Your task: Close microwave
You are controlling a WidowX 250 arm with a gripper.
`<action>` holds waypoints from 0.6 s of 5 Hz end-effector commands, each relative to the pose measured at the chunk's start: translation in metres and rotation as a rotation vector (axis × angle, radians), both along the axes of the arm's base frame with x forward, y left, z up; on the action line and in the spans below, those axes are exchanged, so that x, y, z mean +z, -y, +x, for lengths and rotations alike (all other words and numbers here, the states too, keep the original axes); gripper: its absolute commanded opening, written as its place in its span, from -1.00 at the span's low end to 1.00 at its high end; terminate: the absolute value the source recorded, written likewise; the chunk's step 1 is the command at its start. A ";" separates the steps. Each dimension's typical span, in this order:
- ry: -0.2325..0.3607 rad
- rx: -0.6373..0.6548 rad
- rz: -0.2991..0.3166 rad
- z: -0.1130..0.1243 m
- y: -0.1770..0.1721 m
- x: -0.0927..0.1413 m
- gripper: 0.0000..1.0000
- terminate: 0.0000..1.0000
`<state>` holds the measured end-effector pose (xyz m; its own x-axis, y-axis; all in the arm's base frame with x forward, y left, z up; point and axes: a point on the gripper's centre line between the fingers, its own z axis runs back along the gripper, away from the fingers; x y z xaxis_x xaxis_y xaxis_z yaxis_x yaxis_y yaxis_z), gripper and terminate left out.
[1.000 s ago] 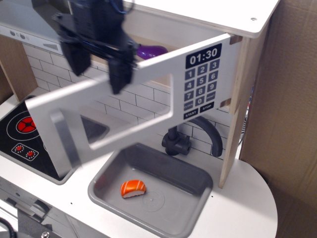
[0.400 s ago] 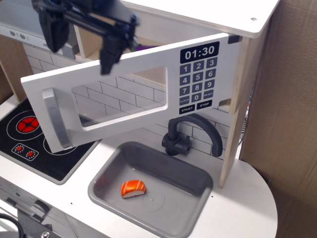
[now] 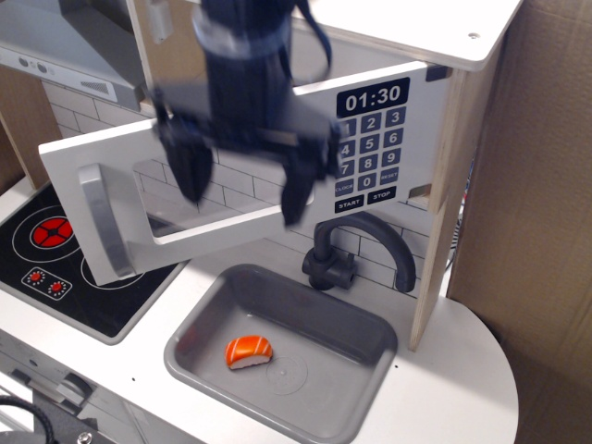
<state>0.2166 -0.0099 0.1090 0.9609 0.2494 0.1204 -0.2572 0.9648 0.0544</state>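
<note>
We hold our gripper (image 3: 242, 194) in front of the microwave (image 3: 268, 157), fingers spread apart and empty, likely ready to push. The door hangs partly ajar, its handle (image 3: 100, 220) at nine o'clock from us, hinge side at three o'clock.

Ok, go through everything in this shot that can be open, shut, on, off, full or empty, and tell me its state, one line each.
microwave: door partly open, swung out to the left; display reads 01:30
gripper: open, fingers spread in front of the door window, holding nothing
sink: no water visible, holds one piece of toy sushi
faucet: no water running
stove: burner printed red, knobs unreadable
</note>
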 end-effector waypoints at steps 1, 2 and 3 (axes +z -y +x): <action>0.072 -0.074 -0.017 0.030 -0.022 -0.025 1.00 -1.00; 0.102 -0.102 -0.009 0.043 -0.036 -0.036 1.00 -1.00; 0.105 -0.139 0.018 0.056 -0.049 -0.034 1.00 -1.00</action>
<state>0.2651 0.0383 0.0592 0.9767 0.1097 0.1843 -0.1208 0.9914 0.0497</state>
